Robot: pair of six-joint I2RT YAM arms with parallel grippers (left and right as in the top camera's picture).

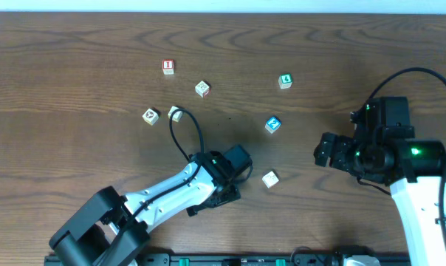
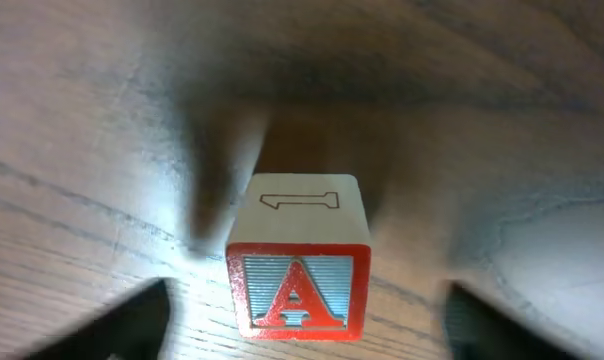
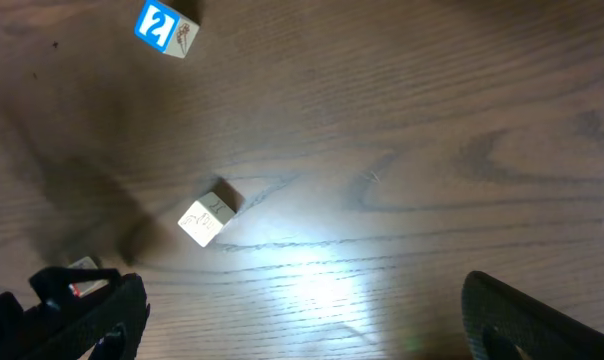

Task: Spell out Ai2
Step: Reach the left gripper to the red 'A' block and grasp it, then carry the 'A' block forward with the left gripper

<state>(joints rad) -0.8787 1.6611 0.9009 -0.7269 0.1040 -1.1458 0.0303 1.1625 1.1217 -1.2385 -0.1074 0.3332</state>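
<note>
Straddles A block (image 2: 297, 270) at the near side of the table (image 1: 68, 66) with left gripper (image 1: 225, 194) spread wide, gripping nothing. Hangs right gripper (image 1: 325, 151) off to the side, likewise spread, empty. Risks twisting or tipping the block on an off-centre close, skewing the letter.

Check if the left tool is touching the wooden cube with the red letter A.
Apart. Left wrist view: the wooden cube with the red A stands between the left tool's open fingers, with bare table showing on both sides.
</note>
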